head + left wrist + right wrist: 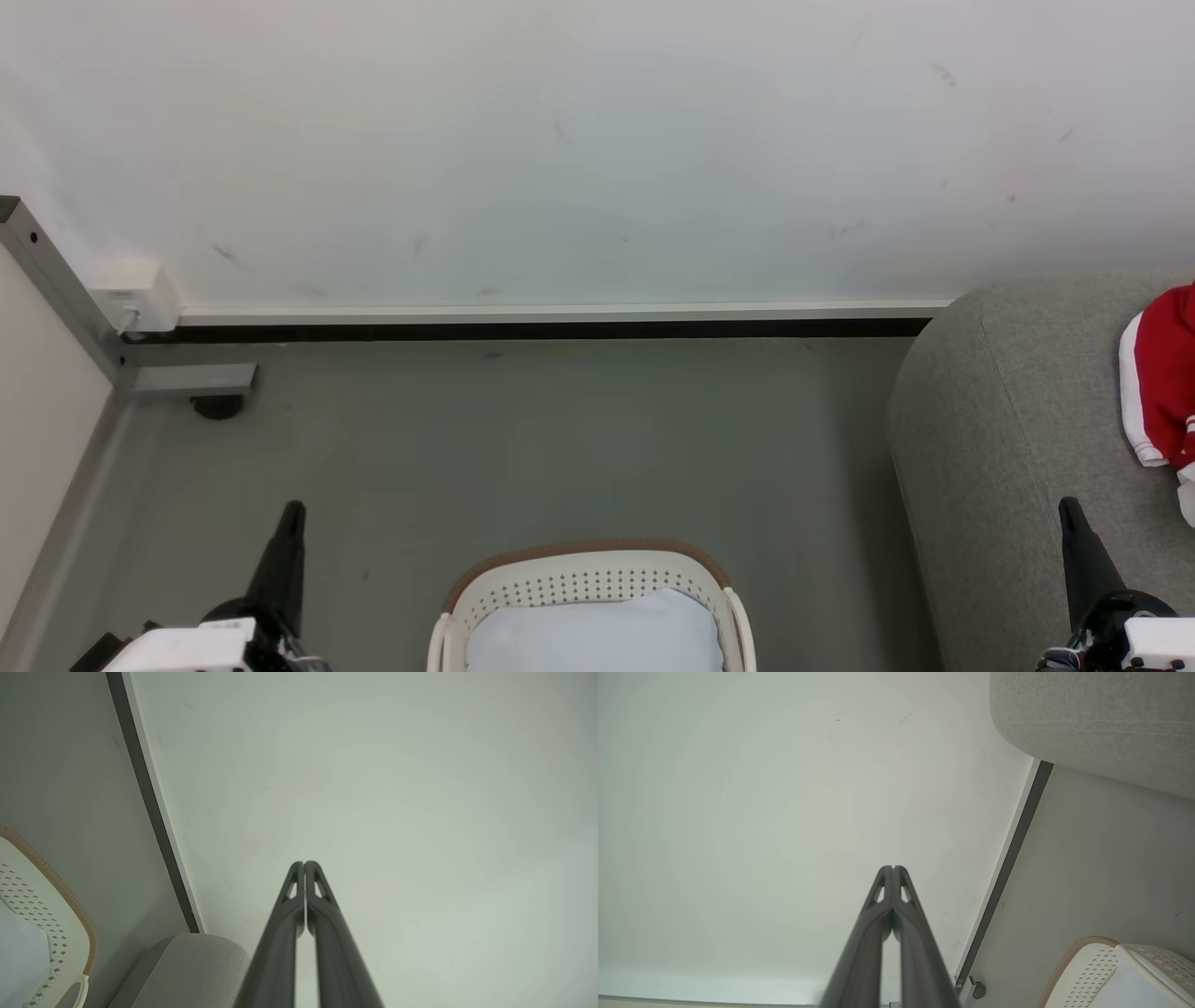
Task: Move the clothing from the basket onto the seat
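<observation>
Already moved: the clothing (pixel 1167 364), red with white trim, lies on top of the seat (pixel 1008 420), set back from its rounded end and well apart from the basket.
Basket: the basket (pixel 588 553) stands on the floor (pixel 560 439) near that rounded end of the seat, not touching it; inside I see a pale blue-white cushion (pixel 597 635) and no red cloth.
Left gripper: the left gripper (pixel 293 511) hangs over the floor beside the basket, its fingers pressed together on nothing.
Right gripper: the right gripper (pixel 1070 510) shows against the near part of the seat, short of the clothing and clear of it, its fingers likewise pressed together and empty.
Progress: by my reckoning the move is done, or as good as; I see nothing left to carry over.
Cut off: most of the clothing runs past the side of the head view, so its chest mark and how it is spread can't be told; the basket's near half is cropped too.
Hidden: whatever might lie under the cushion.
</observation>
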`<state>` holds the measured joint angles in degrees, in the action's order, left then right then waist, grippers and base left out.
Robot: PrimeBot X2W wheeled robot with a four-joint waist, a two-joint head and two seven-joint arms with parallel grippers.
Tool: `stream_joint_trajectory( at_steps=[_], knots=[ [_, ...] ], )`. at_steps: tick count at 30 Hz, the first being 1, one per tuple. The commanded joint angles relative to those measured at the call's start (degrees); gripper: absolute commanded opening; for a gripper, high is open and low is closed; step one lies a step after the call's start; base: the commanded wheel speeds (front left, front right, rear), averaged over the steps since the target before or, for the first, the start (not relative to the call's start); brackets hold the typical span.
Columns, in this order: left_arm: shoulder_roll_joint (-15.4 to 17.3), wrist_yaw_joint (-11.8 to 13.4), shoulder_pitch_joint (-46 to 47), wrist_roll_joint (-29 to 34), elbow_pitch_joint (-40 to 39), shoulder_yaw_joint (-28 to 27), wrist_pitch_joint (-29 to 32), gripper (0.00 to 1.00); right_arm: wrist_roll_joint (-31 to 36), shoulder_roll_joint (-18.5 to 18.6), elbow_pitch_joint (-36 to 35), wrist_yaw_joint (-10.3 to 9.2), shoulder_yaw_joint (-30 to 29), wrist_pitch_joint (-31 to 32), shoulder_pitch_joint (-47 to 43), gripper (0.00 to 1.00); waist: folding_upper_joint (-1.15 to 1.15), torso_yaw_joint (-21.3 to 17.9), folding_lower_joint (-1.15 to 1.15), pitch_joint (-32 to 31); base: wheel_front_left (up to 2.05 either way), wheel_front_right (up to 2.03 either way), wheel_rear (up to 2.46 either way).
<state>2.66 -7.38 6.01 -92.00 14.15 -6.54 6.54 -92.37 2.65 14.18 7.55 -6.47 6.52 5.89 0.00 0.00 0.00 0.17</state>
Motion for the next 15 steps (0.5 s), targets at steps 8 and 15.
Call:
stream_joint_trajectory(
  at_steps=[8,15],
  knots=[
    [0.4,-0.23,0.55,-0.75,-0.18,-0.14,0.22,0.0,-0.09,0.42,-0.3,-0.12,-0.21,0.22,0.74,0.0,0.0,0.0,0.0,0.0,0.0,0.0,0.0],
    [0.4,-0.23,0.55,-0.75,-0.18,-0.14,0.22,0.0,-0.09,0.42,-0.3,-0.12,-0.21,0.22,0.74,0.0,0.0,0.0,0.0,0.0,0.0,0.0,0.0]
  ],
)
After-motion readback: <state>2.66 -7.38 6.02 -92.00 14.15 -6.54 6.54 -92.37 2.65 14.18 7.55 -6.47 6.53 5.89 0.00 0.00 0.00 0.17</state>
